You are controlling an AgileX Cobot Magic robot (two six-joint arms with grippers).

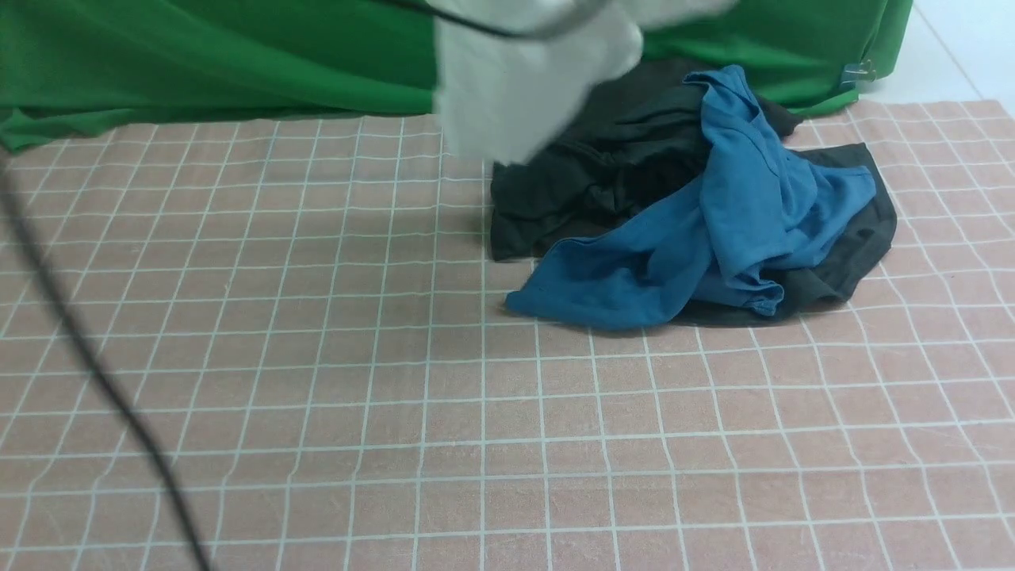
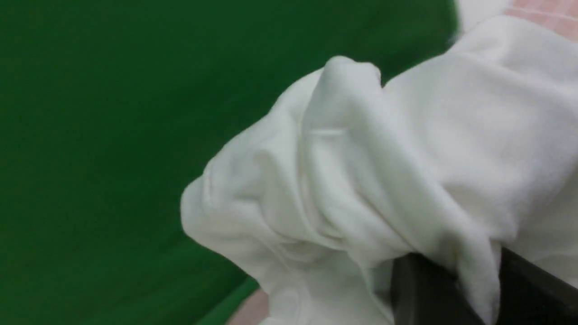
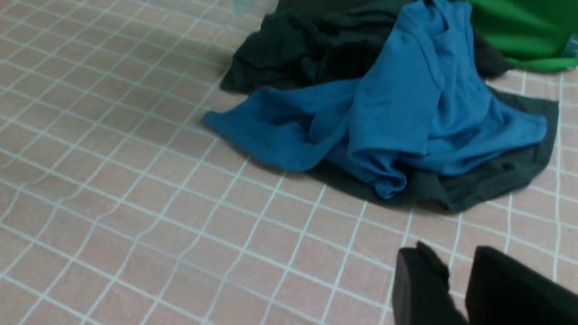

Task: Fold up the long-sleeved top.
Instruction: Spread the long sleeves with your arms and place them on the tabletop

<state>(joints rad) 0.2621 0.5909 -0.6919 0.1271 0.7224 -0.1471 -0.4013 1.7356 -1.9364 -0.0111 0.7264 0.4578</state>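
The long-sleeved top is hidden or out of view; no black top with lettering shows. My left gripper is shut on a fold of a white garment, and its dark fingers pinch the cloth between them. In the front view this white garment hangs blurred at the top centre, above the far part of the table, and the gripper itself is out of frame. My right gripper hovers over the checked tablecloth, near the clothes heap. Its jaws stand a narrow gap apart with nothing between them.
A dark charcoal garment lies bunched at the back right with a blue top draped over it. Green cloth runs along the far edge. A black cable crosses the near left of the pink checked tablecloth.
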